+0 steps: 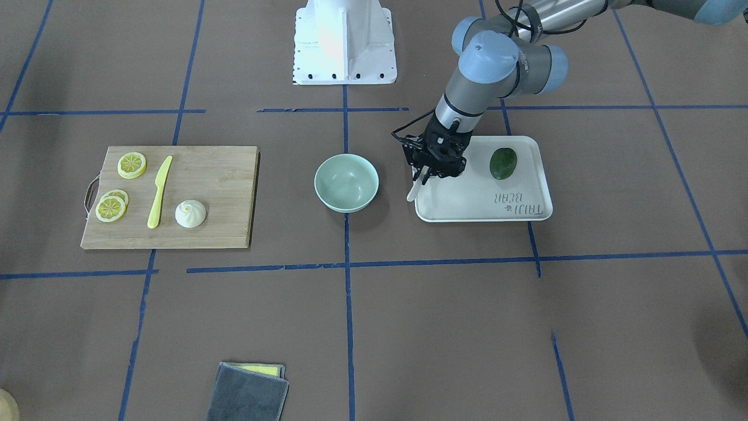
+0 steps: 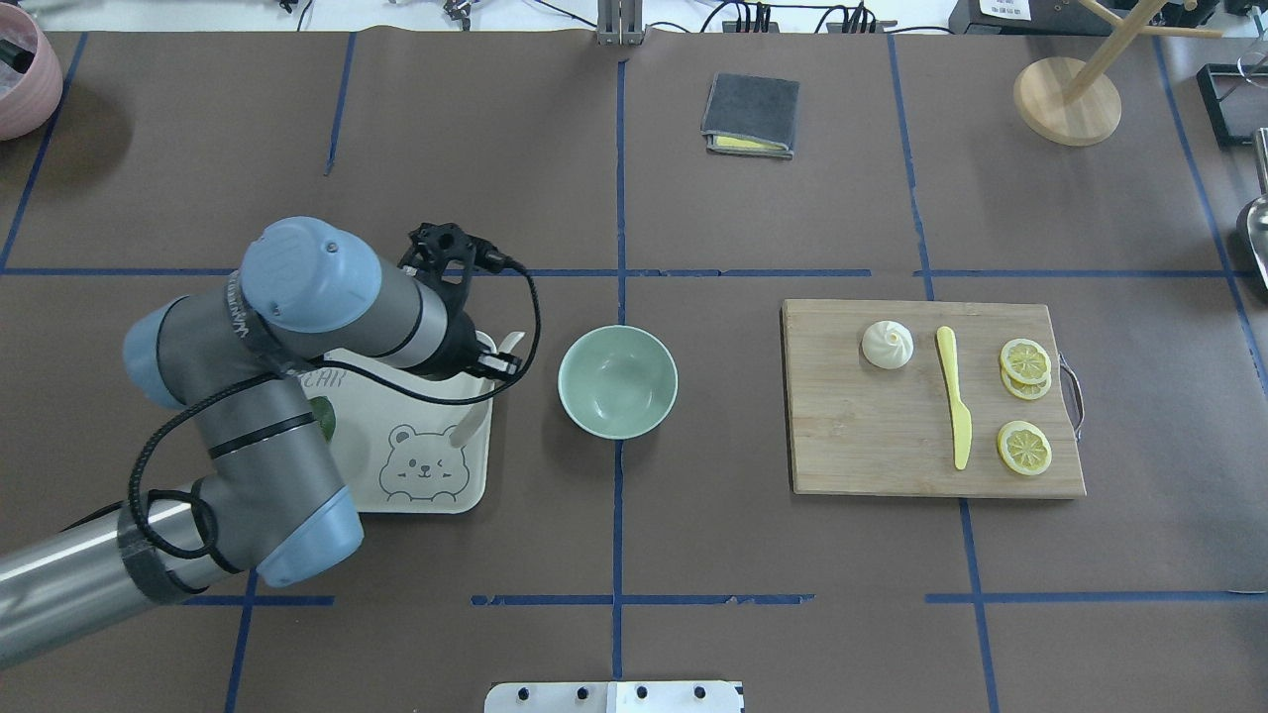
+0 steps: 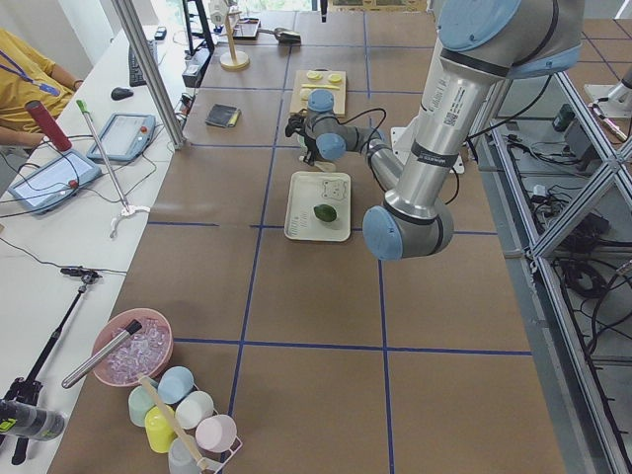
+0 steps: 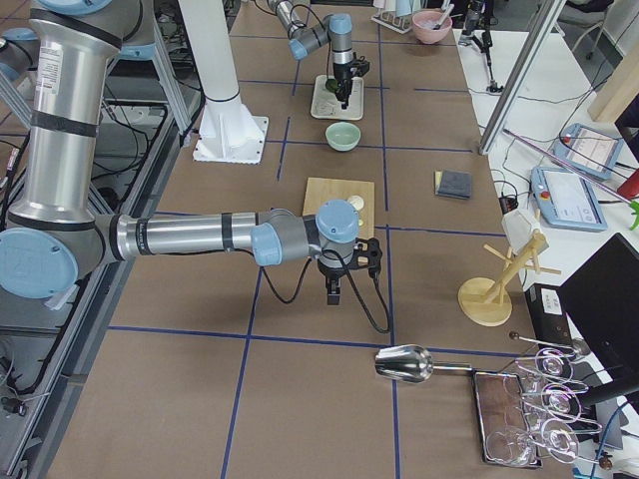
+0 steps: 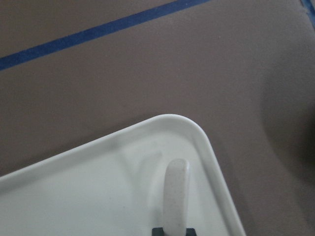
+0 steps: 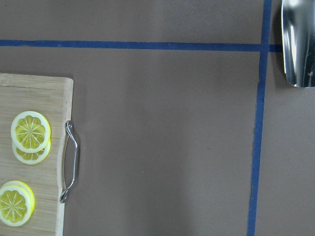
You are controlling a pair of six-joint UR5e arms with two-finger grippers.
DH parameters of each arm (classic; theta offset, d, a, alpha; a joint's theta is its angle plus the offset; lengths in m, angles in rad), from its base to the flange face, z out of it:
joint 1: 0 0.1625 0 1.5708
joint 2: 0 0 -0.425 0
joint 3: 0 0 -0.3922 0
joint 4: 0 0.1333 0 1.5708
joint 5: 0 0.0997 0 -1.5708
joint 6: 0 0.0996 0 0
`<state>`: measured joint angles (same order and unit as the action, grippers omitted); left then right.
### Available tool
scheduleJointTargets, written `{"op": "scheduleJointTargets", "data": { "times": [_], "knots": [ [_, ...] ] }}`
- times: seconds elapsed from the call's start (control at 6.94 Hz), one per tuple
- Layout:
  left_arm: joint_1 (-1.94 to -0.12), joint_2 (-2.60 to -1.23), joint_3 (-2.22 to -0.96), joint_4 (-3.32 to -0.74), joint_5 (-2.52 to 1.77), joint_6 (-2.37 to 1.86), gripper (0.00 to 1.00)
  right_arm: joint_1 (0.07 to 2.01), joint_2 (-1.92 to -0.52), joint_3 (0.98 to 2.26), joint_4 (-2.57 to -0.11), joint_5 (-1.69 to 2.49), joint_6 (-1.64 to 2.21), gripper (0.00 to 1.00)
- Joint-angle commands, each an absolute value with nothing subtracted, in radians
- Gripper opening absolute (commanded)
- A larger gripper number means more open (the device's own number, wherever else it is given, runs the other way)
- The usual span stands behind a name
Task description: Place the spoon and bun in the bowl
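Observation:
My left gripper (image 1: 425,174) is shut on the cream-beige spoon (image 1: 414,190) and holds it over the corner of the cream tray (image 1: 485,211) nearest the bowl. The left wrist view shows the spoon (image 5: 176,194) sticking out from the fingers above the tray corner (image 5: 197,130). The mint-green bowl (image 1: 346,182) stands empty just beside the spoon, in the table's middle. The white swirled bun (image 1: 190,213) lies on the wooden cutting board (image 1: 216,199). My right gripper (image 4: 334,284) shows only in the exterior right view, past the board's end; it is open.
A green avocado (image 1: 503,163) lies on the tray. A yellow knife (image 1: 159,192) and lemon slices (image 1: 131,165) share the board. A folded grey cloth (image 1: 248,392) lies at the operators' side. A metal scoop (image 6: 298,42) lies near the right wrist.

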<state>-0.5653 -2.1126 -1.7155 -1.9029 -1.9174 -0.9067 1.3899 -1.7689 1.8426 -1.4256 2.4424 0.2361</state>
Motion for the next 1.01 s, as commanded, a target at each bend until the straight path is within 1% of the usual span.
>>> {"op": "scheduleJointTargets", "data": {
  "times": [0.0, 0.14, 0.29, 0.43, 0.58, 0.72, 0.86],
  "knots": [
    [-0.558, -2.297, -1.640, -1.899, -1.916, -1.002, 0.00, 1.390, -1.763, 1.844, -1.424, 2.476, 0.238, 1.00],
    [-0.557, -2.351, -1.585, -1.919, -1.914, -1.006, 0.00, 1.388, -1.761, 1.844, -1.422, 2.480, 0.239, 1.00],
    [-0.555, -2.376, -1.510, -1.995, -1.913, -1.006, 0.00, 1.384, -1.761, 1.844, -1.422, 2.479, 0.238, 1.00],
    [-0.543, -2.372, -1.464, -2.049, -1.872, -1.005, 0.00, 1.381, -1.759, 1.844, -1.422, 2.479, 0.238, 1.00],
    [-0.520, -2.368, -1.460, -2.052, -1.832, -1.005, 0.05, 1.379, -1.759, 1.845, -1.422, 2.480, 0.239, 1.00],
    [-0.517, -2.368, -1.462, -2.052, -1.832, -1.005, 0.29, 1.378, -1.759, 1.847, -1.420, 2.480, 0.239, 1.00],
    [-0.517, -2.362, -1.465, -2.048, -1.832, -1.002, 0.32, 1.374, -1.758, 1.847, -1.420, 2.479, 0.239, 1.00]
  ]
}}
